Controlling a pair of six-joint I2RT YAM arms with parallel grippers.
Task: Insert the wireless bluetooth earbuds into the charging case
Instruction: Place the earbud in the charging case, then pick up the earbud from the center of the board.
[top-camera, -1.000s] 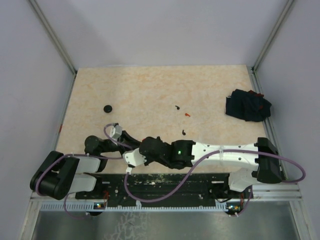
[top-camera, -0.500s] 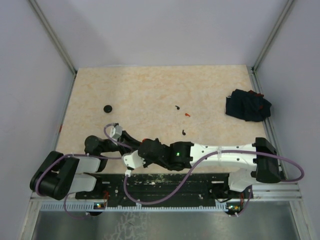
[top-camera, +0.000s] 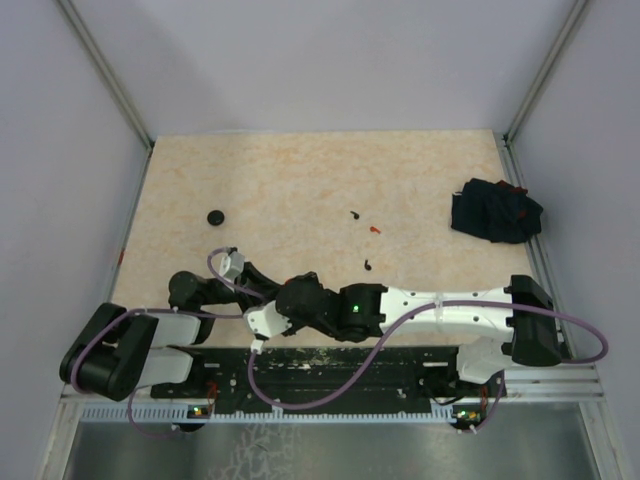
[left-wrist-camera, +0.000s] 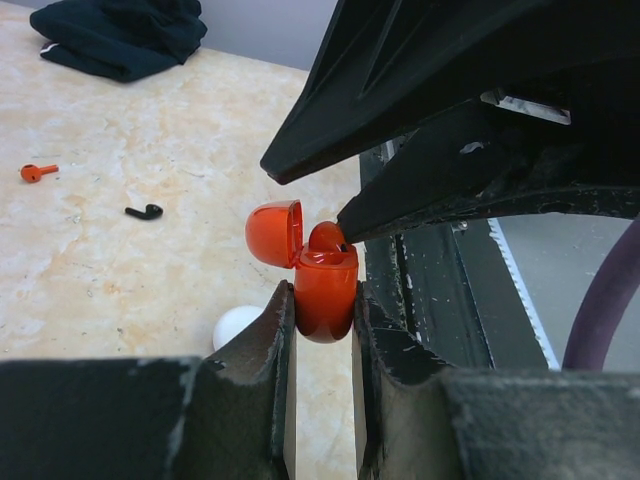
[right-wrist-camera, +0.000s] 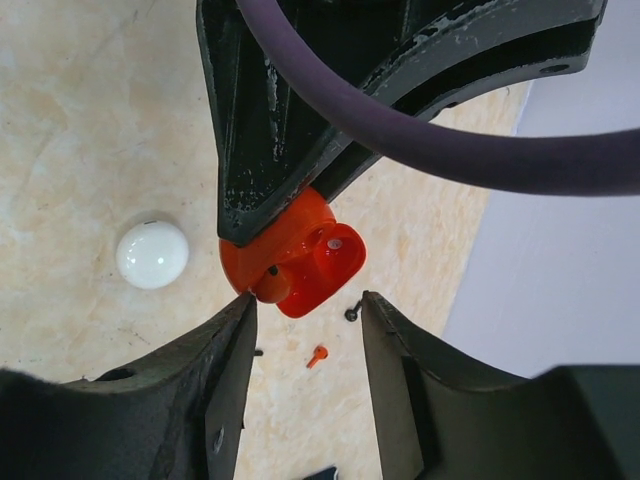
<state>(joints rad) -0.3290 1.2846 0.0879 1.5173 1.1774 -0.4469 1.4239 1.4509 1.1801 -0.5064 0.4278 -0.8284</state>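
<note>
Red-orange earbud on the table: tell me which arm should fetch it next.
Right. The left gripper is shut on the open red-orange charging case, so it is occupied. The right gripper stands open with nothing between its fingers, likely free to fetch the loose red-orange earbud.

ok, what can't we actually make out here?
Top view: red case, left claw and right claw hidden under the arms' wrists.
Left wrist: right claw's finger covers the case's wells; bud seated or not, can't tell.
Top view: loose earbuds too small to tell shape.
Left wrist: white round object half hidden behind left claw's finger.
</note>
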